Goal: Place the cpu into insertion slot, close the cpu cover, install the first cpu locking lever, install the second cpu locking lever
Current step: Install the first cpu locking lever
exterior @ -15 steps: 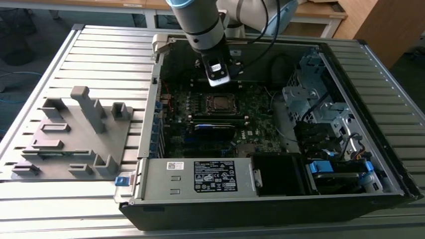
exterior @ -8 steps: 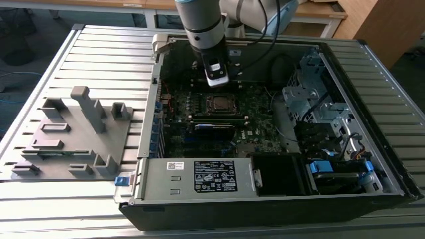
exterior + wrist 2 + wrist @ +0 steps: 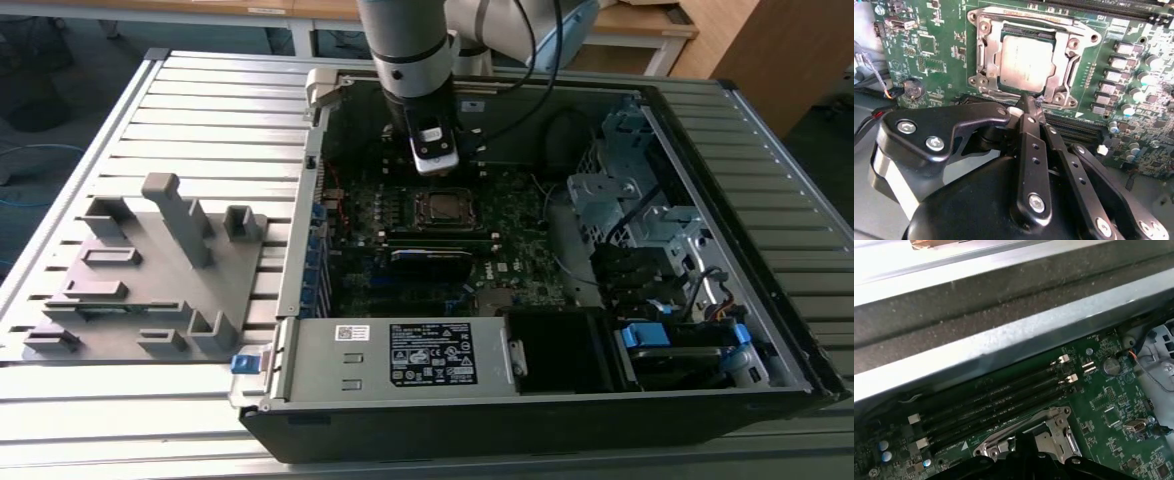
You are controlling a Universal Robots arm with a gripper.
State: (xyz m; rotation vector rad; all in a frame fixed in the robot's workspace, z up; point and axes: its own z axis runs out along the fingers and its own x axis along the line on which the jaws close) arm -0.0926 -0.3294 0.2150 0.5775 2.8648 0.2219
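Note:
In the second wrist view the cpu (image 3: 1025, 62), a dull silver square chip, lies flat in the insertion slot (image 3: 1066, 75) on the green motherboard. The cpu cover (image 3: 985, 56), a silver frame, lies down around it. A thin metal lever (image 3: 1044, 19) runs along the socket's far edge. My gripper (image 3: 1027, 101) is shut, with its black fingertips together at the socket's near edge and nothing visible between them. In the exterior view the gripper (image 3: 435, 165) hangs inside the open computer case just behind the cpu (image 3: 445, 206).
Black memory slots (image 3: 994, 400) run beside the socket, under the case wall (image 3: 1004, 340). A power supply (image 3: 400, 355) fills the case front, and a drive cage (image 3: 627, 200) stands at the exterior view's right. A grey fixture (image 3: 147, 270) sits outside the case at its left.

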